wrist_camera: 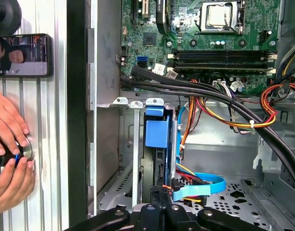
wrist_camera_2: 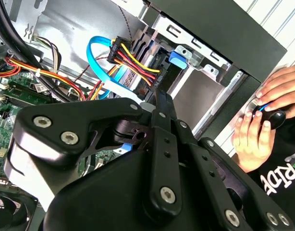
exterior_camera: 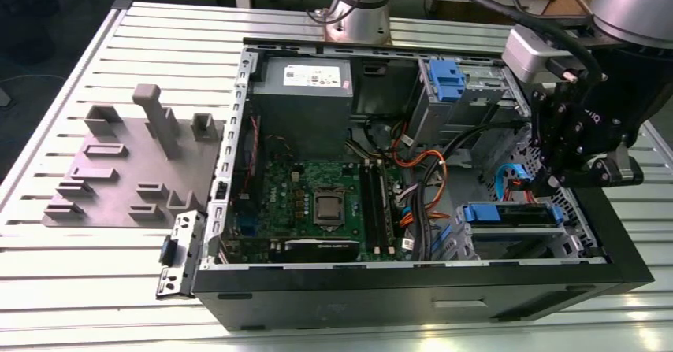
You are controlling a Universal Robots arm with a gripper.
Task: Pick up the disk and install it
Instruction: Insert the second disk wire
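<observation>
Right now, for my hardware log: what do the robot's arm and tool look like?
The arm is a silver-grey tube with thick black cables looping along it and a pale grey wrist block. The tool is matte black, built of jointed links dotted with silver screws.

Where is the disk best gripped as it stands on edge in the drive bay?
Probably on its exposed upper edge, pinched across the two flat faces, coming in through the open side of the case. The disk stands edge-on between the bay walls, leaving little else reachable; cables crowd one end.
</observation>
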